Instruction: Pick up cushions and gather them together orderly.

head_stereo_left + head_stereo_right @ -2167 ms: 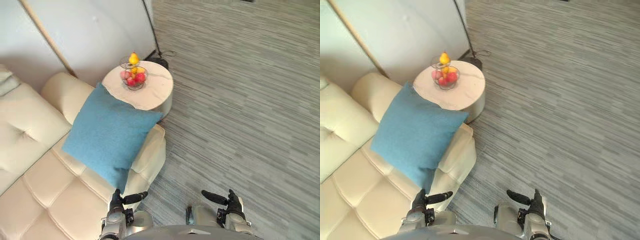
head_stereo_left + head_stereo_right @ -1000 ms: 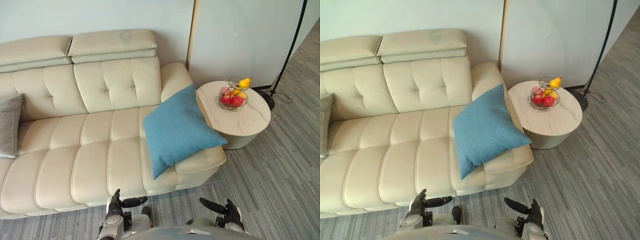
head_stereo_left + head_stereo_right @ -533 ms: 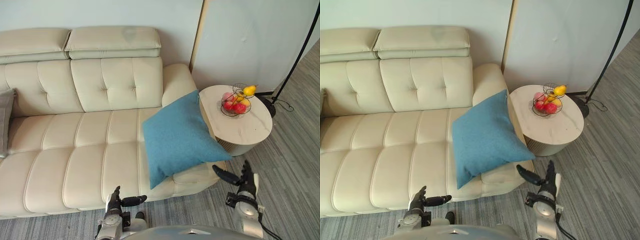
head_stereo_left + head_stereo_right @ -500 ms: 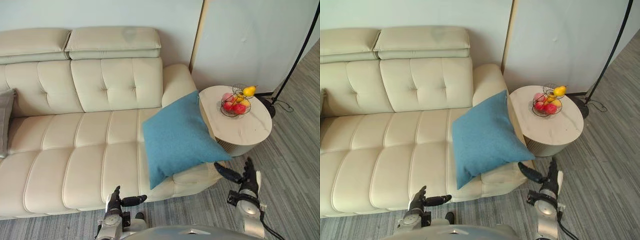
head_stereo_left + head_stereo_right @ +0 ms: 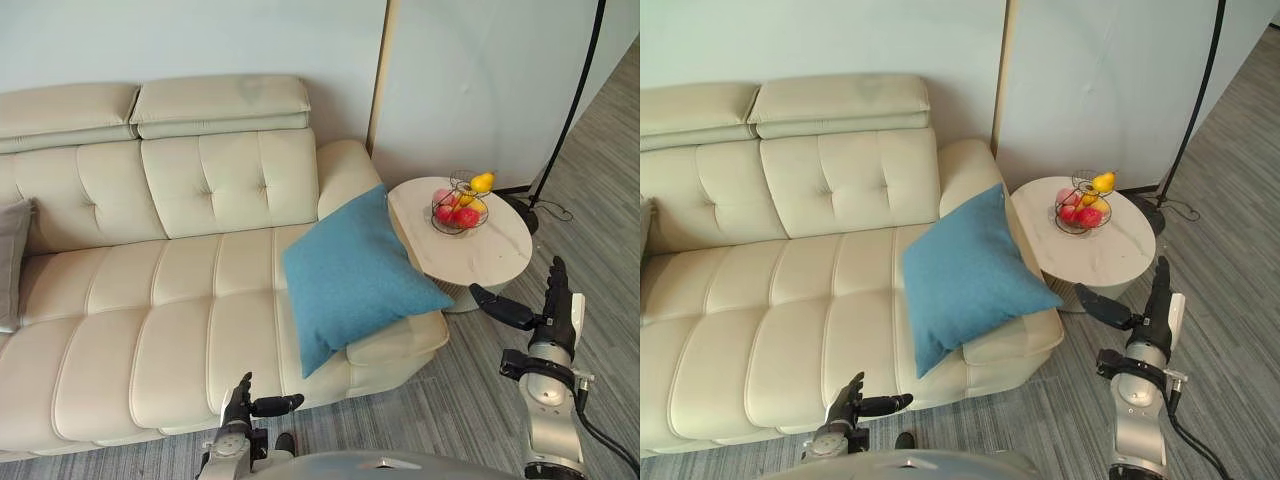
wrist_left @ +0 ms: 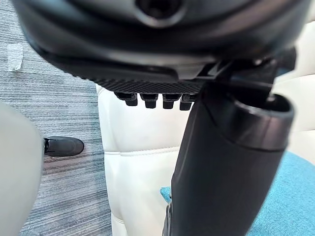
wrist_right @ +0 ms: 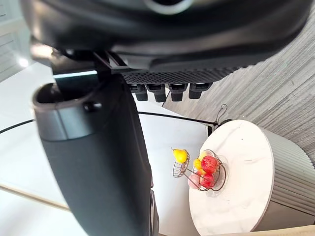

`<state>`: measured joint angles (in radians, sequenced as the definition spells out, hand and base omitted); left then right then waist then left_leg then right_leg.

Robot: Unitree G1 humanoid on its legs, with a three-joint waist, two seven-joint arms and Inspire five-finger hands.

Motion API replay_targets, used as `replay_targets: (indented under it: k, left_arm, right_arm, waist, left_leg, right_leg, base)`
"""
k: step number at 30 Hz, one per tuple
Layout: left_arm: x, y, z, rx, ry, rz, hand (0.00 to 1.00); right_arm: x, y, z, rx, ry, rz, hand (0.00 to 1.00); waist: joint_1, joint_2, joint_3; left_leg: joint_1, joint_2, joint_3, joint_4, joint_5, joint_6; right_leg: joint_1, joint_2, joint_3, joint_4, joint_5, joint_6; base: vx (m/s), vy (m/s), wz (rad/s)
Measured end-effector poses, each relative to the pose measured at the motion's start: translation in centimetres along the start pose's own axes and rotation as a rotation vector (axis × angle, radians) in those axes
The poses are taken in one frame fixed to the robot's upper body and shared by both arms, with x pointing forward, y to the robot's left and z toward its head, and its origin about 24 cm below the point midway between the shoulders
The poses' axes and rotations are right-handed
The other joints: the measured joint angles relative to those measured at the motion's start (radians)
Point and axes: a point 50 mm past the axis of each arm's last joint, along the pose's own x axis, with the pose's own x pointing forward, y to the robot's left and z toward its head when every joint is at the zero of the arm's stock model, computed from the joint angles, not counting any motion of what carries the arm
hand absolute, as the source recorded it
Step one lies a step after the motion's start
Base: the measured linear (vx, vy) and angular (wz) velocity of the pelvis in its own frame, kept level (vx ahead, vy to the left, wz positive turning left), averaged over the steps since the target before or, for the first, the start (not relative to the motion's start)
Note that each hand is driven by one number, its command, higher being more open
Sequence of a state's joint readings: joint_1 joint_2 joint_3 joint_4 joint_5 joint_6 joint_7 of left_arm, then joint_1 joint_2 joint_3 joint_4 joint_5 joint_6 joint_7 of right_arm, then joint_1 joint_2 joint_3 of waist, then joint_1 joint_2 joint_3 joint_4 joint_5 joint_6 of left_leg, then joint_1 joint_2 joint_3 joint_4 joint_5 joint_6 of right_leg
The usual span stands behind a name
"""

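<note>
- Hanging low at the bottom centre of the frame, my left robot hand (image 5: 240,404) is spread wide and empty, fingers straight and thumb out, in front of the sofa (image 5: 150,310). It has hardly moved.
- Over the last second my right robot hand (image 5: 553,312) has climbed from the lower right corner to mid height at the right edge. It too is wide open and holds nothing. Its thumb points toward the blue cushion (image 5: 355,272) but is not touching it.
- That blue cushion leans against the sofa's right armrest, right of centre, untouched.
- Just past my right robot hand stands the round side table (image 5: 490,250) with the fruit basket (image 5: 459,203) on it. I judge that basket is something to steer clear of as I reach in.
- A grey cushion (image 5: 12,262) sits at the far left edge, well apart from the blue one.
- My head has swung round, so much of the sofa is now in frame. The cushions themselves have not shifted.
- I judge the reach for the blue cushion has begun, and nothing is gathered yet.
</note>
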<state>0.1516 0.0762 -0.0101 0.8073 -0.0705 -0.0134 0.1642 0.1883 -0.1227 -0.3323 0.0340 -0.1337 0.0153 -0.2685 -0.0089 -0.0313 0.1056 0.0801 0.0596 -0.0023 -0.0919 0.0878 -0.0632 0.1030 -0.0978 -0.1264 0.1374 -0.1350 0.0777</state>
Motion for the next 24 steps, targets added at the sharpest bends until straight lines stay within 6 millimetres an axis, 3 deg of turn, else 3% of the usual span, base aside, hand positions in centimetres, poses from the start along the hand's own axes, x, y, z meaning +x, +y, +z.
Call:
replay_targets:
  k: [4,9,12,16,24]
  left_arm:
    - [0.0,-0.6,0.9,0.021,-0.037,-0.028,1.0]
    - [0.4,-1.2,2.7,0.039,-0.089,-0.058,1.0]
    - [0.7,-2.2,5.4,0.056,-0.174,-0.09,1.0]
    - [0.8,-4.0,10.5,0.062,-0.324,-0.142,1.0]
    - [0.2,-5.5,18.4,0.05,-0.535,-0.152,1.0]
  right_arm:
    - [1.2,-0.2,1.1,-0.015,-0.051,0.025,1.0]
    - [3.3,2.0,1.5,-0.006,-0.041,0.133,1.0]
    - [4.1,4.5,2.9,-0.006,-0.076,0.23,1.0]
    - [5.5,7.2,6.1,0.014,-0.153,0.293,1.0]
    - [7.5,9.1,11.0,0.104,-0.241,0.273,1.0]
  waist:
    - [-0.005,0.009,-0.006]
    - [-0.008,0.007,0.003]
    - [-0.006,0.009,0.041]
    - [0.002,0.019,0.109]
    - [0.008,0.02,0.206]
  left_leg:
    - [-0.046,-0.004,-0.007,0.0,0.008,-0.001]
    - [-0.081,-0.01,-0.012,0.005,0.02,0.011]
    - [-0.107,-0.014,-0.019,0.006,0.029,0.017]
    - [-0.181,-0.014,-0.039,0.006,0.055,0.02]
    - [-0.276,-0.013,-0.04,0.006,0.085,0.023]
  right_leg:
    - [-0.033,0.003,-0.002,-0.023,0.017,0.004]
    - [-0.052,0.002,-0.007,-0.044,0.038,0.001]
    - [-0.07,0.001,-0.013,-0.054,0.049,0.001]
    - [-0.137,0.002,-0.03,-0.049,0.066,-0.007]
    - [-0.258,-0.001,-0.024,0.009,0.071,-0.008]
  base:
    - [-0.04,0.009,0.03]
    - [0.02,0.005,0.03]
    - [0.0,0.012,0.08]
    - [-0.05,0.015,0.14]
    - [-0.08,0.018,0.0]
